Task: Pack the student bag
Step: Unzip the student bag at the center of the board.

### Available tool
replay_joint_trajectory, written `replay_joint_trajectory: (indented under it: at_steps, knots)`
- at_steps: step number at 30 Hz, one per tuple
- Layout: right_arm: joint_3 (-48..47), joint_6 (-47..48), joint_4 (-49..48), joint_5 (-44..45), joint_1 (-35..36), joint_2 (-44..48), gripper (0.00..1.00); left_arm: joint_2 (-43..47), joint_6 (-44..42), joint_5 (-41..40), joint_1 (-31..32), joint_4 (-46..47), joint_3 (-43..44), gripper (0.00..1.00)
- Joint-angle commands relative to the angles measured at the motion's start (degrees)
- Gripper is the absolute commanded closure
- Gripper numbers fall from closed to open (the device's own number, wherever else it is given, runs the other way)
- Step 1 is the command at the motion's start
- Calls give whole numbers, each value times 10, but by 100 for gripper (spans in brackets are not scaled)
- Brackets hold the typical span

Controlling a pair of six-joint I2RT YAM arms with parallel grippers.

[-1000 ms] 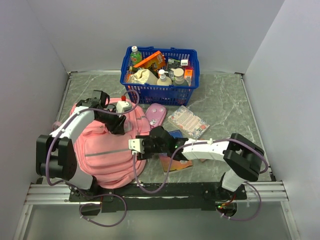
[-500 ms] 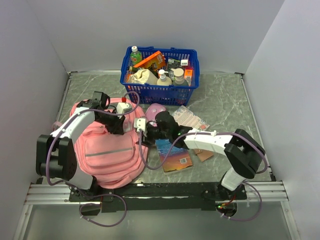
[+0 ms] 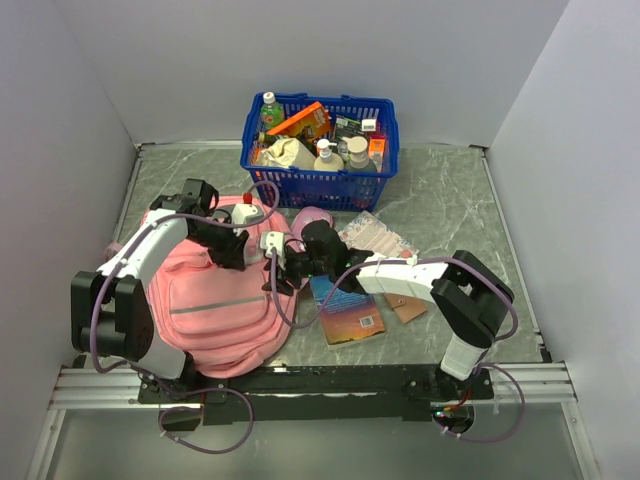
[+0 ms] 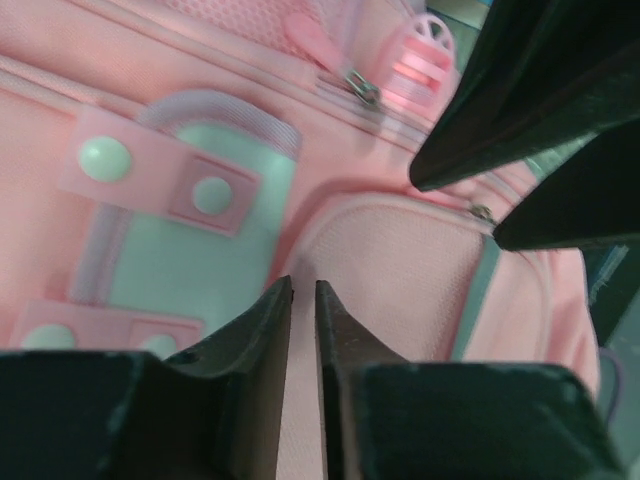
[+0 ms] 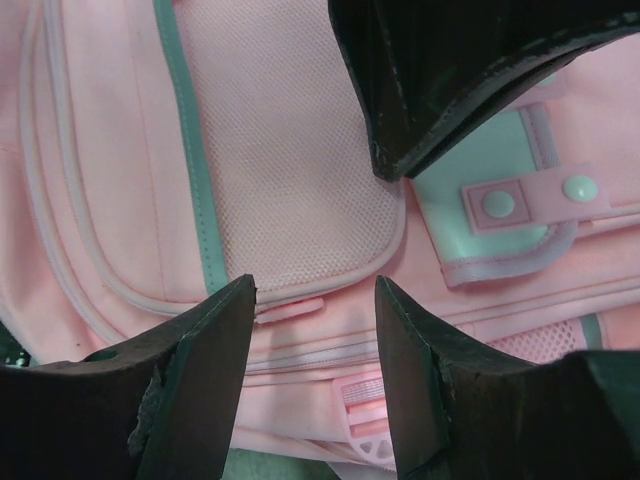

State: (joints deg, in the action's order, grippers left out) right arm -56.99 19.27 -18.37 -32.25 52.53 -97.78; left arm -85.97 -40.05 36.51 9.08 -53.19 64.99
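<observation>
arms: white links, black joints; cables: purple; fingers: black, seemingly scuffed

No legible words, brands or numbers anywhere: only a white barcode patch on the near right corner of the colourful booklet, and labels in the far blue basket too small to read.

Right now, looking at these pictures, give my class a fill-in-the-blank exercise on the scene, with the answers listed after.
The student bag is coloured ____.
The basket behind it, full of items, is coloured ____.
The right claw hovers over the bag with its jaws ____.
Answers: pink; blue; open.
</observation>
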Motion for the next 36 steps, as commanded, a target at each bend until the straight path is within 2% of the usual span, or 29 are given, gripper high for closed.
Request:
replay_joint_trajectory:
  at_steps: [1,6,12,17,21,24,28,29,32,33,36]
  knots:
    - [-12,-7,-19,-34,2,-12,42,10,-52,2,1,-106,32,73]
    - [-5,-2,-8,-35,2,-9,42,12,-50,-16,0,-113,24,64]
    - [3,12,4,-35,6,-3,41,27,-6,-56,-1,-42,27,54]
    - [18,31,4,-31,4,2,39,-12,11,-80,-1,-12,22,53]
    - [14,80,37,-33,5,4,38,-20,16,-103,-1,18,9,51]
    - [10,106,58,-38,4,5,38,-17,2,-94,1,10,11,47]
    - [-6,131,86,-46,5,-6,37,-18,-15,-90,1,-10,6,47]
    - [-8,133,90,-49,3,-7,37,-22,-20,-80,1,-16,7,49]
    - [-15,147,92,-55,6,-15,37,-30,-31,-65,2,-38,2,66]
    - [-18,154,91,-51,6,-16,37,-31,-33,-60,2,-40,1,75]
    - [-27,173,92,-37,13,-23,38,-17,-41,-56,6,-43,-6,94]
